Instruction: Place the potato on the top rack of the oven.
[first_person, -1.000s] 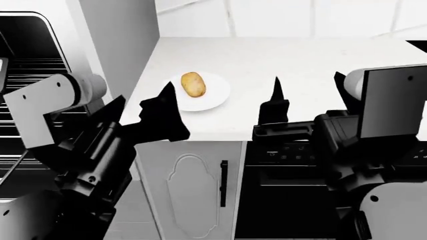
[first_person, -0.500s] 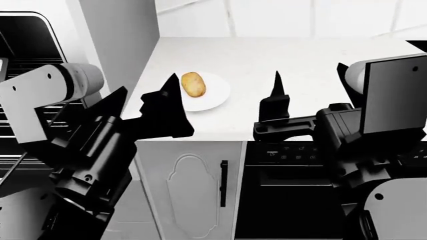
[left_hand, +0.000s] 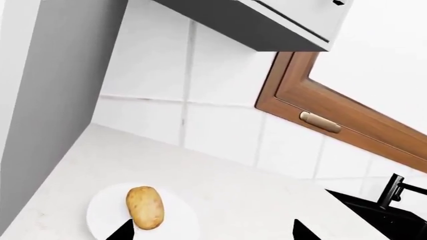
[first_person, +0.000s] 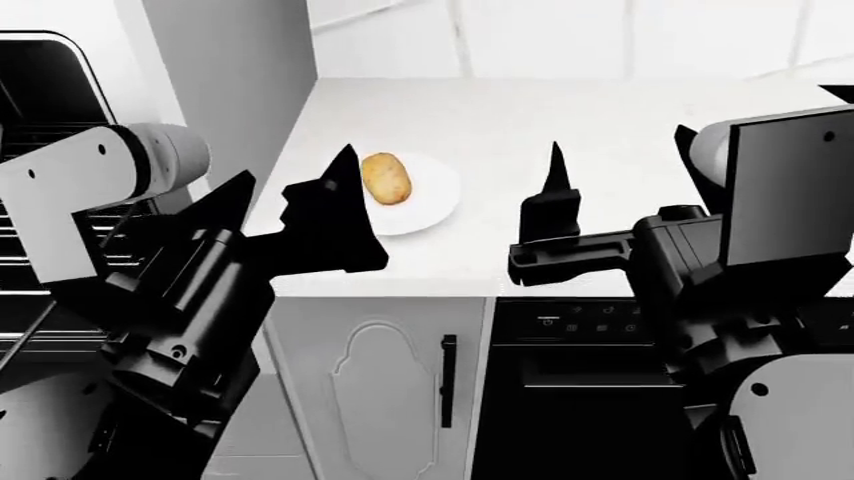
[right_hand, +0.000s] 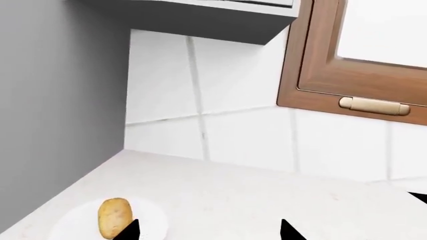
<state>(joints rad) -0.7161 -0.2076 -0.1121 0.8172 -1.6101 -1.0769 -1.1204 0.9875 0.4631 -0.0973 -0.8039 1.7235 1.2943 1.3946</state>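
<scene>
the left pincer (first_person: 340, 200) is open and empty, one black fingertip (first_person: 344, 158) just beside the small oval tan-yellow potato (first_person: 384, 178), on the side toward the oven; in the left wrist view its two tips are spread wide, one tip (left_hand: 122, 231) low beside the potato (left_hand: 145, 207), the other well apart from it. the right pincer (first_person: 554, 215) hangs farther from the potato, over bare table; both fingers show in the head view, and the right wrist view shows two tips set apart, so it reads as open and holding nothing.

the potato lies near the middle of a round white plate (first_person: 434, 205), on the pale speckled table (first_person: 627, 140).

the step in hand looks like the reach to grasp. to do it well, the left pincer should probably shift so the potato sits between both fingers, across its narrow width, and close without pressing on the plate's rim.

beside the plate, a tall grey cabinet wall (first_person: 234, 80) stands between the potato and the black-cavity oven (first_person: 54, 120) with its chrome wire shelves; which one is the top rack i cannot tell. the carry must likely clear the table's front edge and swing round that wall. the table beyond the plate, toward the tiled back wall (left_hand: 220, 130), offers open room.
</scene>
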